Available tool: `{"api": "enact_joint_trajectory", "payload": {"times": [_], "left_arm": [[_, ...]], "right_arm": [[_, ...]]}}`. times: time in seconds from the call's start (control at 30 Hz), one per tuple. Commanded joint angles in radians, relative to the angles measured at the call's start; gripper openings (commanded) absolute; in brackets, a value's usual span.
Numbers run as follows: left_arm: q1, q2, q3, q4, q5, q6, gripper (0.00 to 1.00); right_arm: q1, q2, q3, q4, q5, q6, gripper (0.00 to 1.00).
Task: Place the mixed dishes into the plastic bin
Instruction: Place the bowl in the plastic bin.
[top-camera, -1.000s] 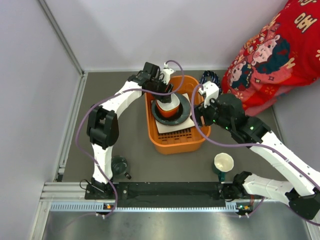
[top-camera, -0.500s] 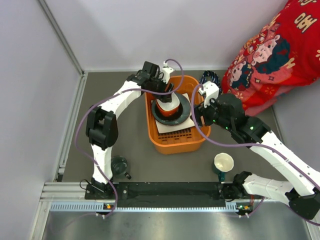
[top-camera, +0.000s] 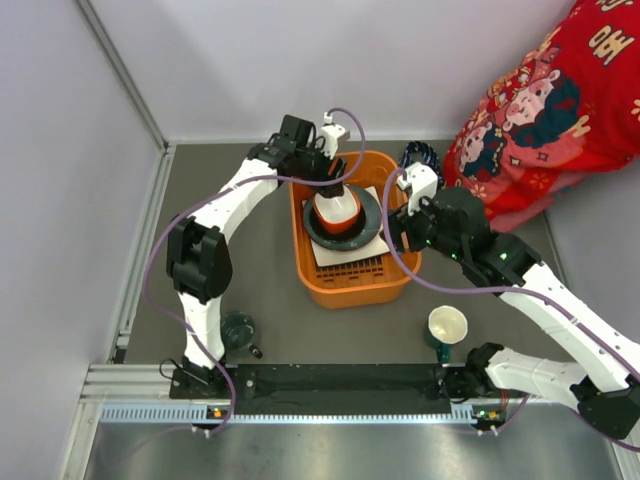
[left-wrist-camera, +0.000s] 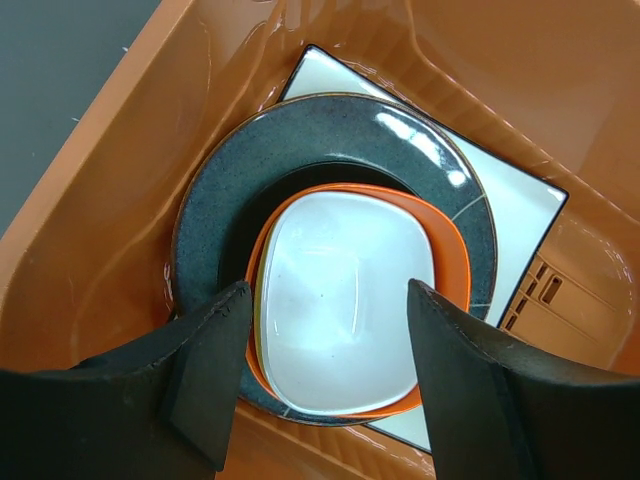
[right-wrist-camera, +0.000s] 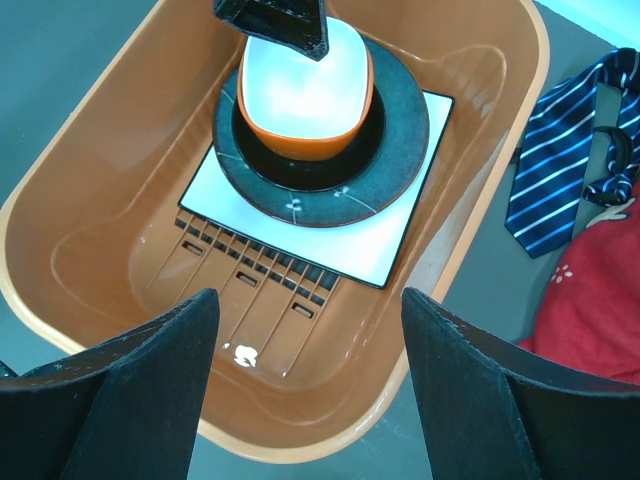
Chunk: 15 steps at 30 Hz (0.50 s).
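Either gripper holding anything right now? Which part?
Nothing is held. The left gripper is open over the orange bowl, which rests on the round plate in the bin. The right gripper is open and empty above the bin.

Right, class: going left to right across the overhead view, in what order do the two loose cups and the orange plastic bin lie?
Small dark teal cup → orange rectangular plastic bin → cream mug.

Left arm (top-camera: 235, 200): stretched toward the far edge of the table (top-camera: 262, 285), wrist bent down.
Left gripper (left-wrist-camera: 327, 330): jaws wide apart, pointing down.
Right arm (top-camera: 560, 300): elbow right, forearm angled inward.
Right gripper (right-wrist-camera: 305, 330): jaws wide apart.
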Motion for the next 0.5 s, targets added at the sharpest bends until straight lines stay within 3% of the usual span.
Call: {"api": "enact_joint_trajectory", "payload": {"times": [0.0, 0.3, 0.47], "left_arm": [[0.002, -0.064, 0.037, -0.008, -0.016, 0.001, 0.68], [0.002, -0.124, 0.060, -0.017, -0.157, -0.074, 0.72], [0.002, -0.248, -0.024, 0.047, -0.258, -0.149, 0.73]], "right_arm": [[-0.010, -0.019, -0.007, 0.048, -0.013, 0.014, 0.73], [-0.011, -0.038, 0.015, -0.013, -0.007, 0.031, 0.73], [-0.011, -0.065, 0.005, -0.079, -0.010, 0.102, 0.72]]}}
